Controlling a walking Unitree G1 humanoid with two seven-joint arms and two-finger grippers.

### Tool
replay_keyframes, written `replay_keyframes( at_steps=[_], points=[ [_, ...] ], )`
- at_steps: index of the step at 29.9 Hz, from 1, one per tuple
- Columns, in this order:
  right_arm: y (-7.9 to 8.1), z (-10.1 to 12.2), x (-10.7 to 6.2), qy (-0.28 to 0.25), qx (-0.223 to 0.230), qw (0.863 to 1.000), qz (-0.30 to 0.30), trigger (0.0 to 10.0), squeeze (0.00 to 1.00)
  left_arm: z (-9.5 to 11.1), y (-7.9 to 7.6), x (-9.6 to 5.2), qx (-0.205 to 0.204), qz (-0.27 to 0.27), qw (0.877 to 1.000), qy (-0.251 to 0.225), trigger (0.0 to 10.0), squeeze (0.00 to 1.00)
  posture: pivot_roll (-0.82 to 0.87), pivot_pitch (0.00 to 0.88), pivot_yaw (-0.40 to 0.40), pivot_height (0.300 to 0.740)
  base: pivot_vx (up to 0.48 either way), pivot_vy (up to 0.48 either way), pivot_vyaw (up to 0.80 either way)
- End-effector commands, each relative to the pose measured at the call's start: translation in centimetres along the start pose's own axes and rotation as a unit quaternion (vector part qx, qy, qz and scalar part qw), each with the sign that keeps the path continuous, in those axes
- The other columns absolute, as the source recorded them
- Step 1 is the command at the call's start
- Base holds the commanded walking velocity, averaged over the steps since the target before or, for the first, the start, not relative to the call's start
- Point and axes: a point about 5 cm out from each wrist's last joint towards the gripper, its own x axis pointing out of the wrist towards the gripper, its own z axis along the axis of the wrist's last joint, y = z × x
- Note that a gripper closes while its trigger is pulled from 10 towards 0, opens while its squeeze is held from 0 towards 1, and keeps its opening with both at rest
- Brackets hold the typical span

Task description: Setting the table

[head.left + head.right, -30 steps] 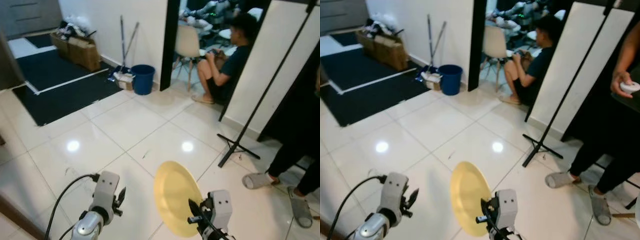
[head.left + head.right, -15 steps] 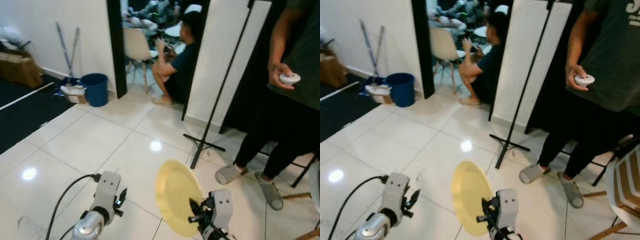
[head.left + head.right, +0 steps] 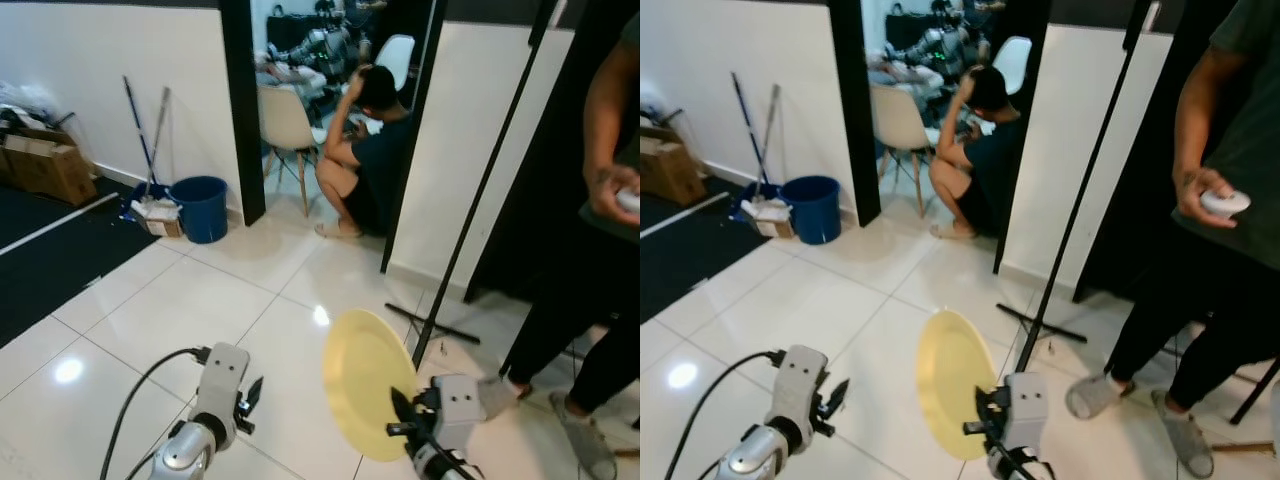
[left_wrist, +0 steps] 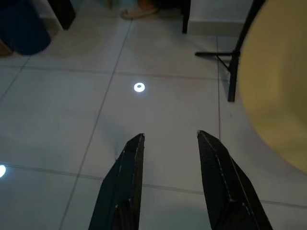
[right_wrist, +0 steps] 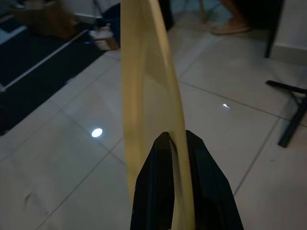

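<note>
A pale yellow plate [image 3: 366, 394] stands on edge in front of me, held by its lower rim. My right gripper [image 3: 403, 418] is shut on that rim, and in the right wrist view its fingers [image 5: 165, 158] pinch the plate [image 5: 144, 96] from both sides. My left gripper [image 3: 248, 400] is held low on the left, above the white tiled floor. In the left wrist view its fingers [image 4: 132, 163] stand apart with nothing between them, and the plate's edge [image 4: 278, 86] shows beside them.
A black stand's leg and pole [image 3: 470, 240] rise just beyond the plate. One person [image 3: 600, 260] stands at the right holding a small white device. Another person [image 3: 370, 150] crouches in the doorway by a chair [image 3: 285, 125]. A blue bucket [image 3: 205, 208] and mops stand at the left wall.
The camera has swung and the scene has shifted: the doorway and crouching person are now nearer the centre, and the standing person is at the right edge. Both grippers have moved and turned a little.
</note>
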Motion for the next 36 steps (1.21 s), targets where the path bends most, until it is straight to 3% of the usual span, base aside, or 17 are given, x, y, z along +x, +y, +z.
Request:
replay_keyframes(
  at_steps=[1,36],
  points=[
    [-0.4,0.2,-0.2,-0.006,-0.002,1.0,-0.009,10.0,0.0,-0.5,-0.5,-0.1,0.002,-0.009,1.0,0.01,10.0,0.0,-0.05,0.034,0.106,0.74,0.48,0.0,0.0],
    [0.7,0.4,-0.4,-0.009,-0.014,1.0,0.008,10.0,0.0,-0.6,-0.6,-0.2,0.006,-0.017,1.0,0.013,10.0,0.0,-0.06,0.051,0.117,0.74,0.48,0.0,0.0]
  ],
)
